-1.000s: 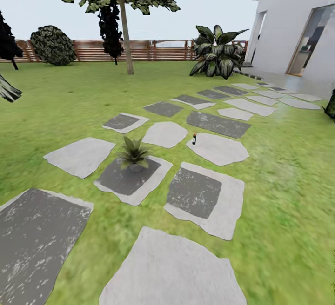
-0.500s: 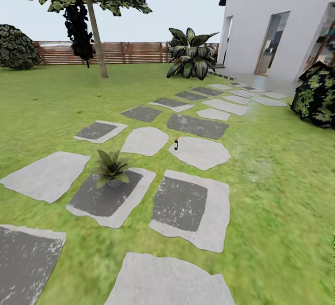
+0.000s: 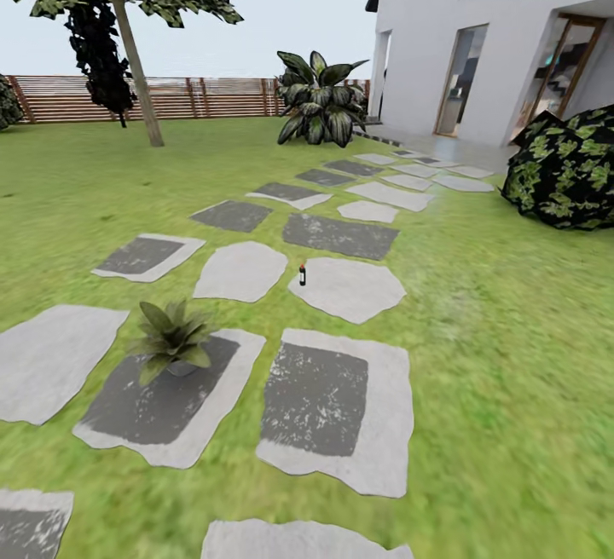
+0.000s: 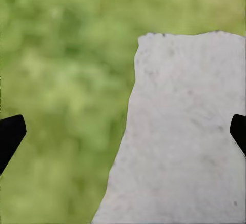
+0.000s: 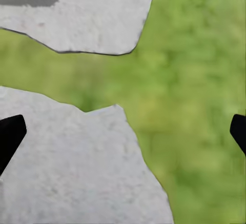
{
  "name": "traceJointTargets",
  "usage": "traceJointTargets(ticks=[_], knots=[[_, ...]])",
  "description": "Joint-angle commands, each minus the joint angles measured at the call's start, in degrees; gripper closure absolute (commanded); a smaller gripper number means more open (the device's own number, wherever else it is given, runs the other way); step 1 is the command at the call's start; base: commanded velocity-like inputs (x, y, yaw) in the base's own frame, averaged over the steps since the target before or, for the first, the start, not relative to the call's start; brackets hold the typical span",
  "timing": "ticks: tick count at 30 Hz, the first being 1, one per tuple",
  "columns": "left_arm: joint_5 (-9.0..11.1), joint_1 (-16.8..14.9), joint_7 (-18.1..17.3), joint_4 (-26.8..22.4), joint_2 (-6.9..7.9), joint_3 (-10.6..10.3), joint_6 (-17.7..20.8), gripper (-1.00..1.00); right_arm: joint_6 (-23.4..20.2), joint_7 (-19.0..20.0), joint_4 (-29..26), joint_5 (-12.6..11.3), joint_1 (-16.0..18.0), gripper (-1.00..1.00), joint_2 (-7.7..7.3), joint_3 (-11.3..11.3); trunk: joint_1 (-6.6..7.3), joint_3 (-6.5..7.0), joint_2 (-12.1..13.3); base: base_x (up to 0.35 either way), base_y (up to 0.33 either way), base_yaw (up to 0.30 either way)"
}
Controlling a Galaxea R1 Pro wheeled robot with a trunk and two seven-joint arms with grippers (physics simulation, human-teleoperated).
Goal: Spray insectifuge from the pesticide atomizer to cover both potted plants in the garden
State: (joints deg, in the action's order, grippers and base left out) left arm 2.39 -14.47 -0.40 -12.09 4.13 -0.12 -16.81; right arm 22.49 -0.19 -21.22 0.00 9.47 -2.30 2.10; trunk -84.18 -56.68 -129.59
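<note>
**Garden path, atomizer far off on a slab**

Standing on the lawn (image 3: 503, 354), I looked up a run of grey stepping slabs (image 3: 345, 288) that led away toward a white house (image 3: 443, 39) at the far right. The pesticide atomizer (image 3: 302, 273), a small dark bottle with a red top, stood upright at the left edge of a pale slab in the middle distance, well apart from both arms. One potted plant (image 3: 171, 340), a low rosette of green leaves in a small grey pot, sat nearer and to the left, on the far end of a dark-centred slab (image 3: 162, 401). To its right lay another dark-centred slab (image 3: 328, 406), bare.

Farther off, a slim-trunked tree (image 3: 136, 56) rose at the left in front of a brown slatted fence (image 3: 196, 97), and a large broad-leaved striped plant (image 3: 318, 103) stood near the corner of the house. A dark leafy bush (image 3: 567, 167) sat on the grass at the right.

The left gripper (image 4: 123, 134) hung over the edge of a pale slab (image 4: 179, 142) and grass, its jaws spread wide with nothing between them, only the black tips showing at either side. The right gripper (image 5: 123, 134) was likewise released and empty, above a pale slab (image 5: 72, 167) beside grass, with a second slab (image 5: 87, 19) just beyond a narrow green strip.
</note>
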Motion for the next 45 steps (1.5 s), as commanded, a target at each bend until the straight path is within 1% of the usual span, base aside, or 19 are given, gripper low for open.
traceJointTargets(ticks=[1, 5, 31, 37, 45], knots=[[0.25, -0.04, -0.04, 0.05, -0.01, -0.05, -0.2, -1.0, 0.19, -0.04, 0.03, 0.0, 0.03, -1.0, 0.07, 0.1, -0.02, -0.05, -0.02, 0.338, 0.083, -0.001], [0.25, -0.03, -0.04, 0.05, 0.0, -0.06, -0.21, -1.0, 0.19, 0.0, 0.03, 0.0, 0.03, -1.0, 0.1, 0.1, -0.02, -0.05, -0.02, 0.337, 0.083, -0.018], [0.25, -0.03, -0.04, 0.05, -0.01, -0.06, -0.24, -1.0, 0.19, -0.07, 0.03, 0.0, 0.01, -1.0, 0.09, 0.19, -0.02, -0.05, -0.02, 0.337, 0.082, -0.26], [0.25, -0.03, -0.04, 0.05, -0.08, -0.21, -0.24, -1.0, 0.19, 0.09, -0.06, 0.11, 0.03, -1.0, -0.23, 0.19, -0.02, -0.05, -0.02, 0.337, 0.08, -0.033], [0.25, -0.03, -0.04, 0.05, -0.09, -0.23, -0.24, -1.0, 0.19, 0.18, -0.05, 0.09, 0.03, -1.0, -0.16, 0.03, -0.02, -0.05, -0.02, 0.337, 0.073, 0.0]])
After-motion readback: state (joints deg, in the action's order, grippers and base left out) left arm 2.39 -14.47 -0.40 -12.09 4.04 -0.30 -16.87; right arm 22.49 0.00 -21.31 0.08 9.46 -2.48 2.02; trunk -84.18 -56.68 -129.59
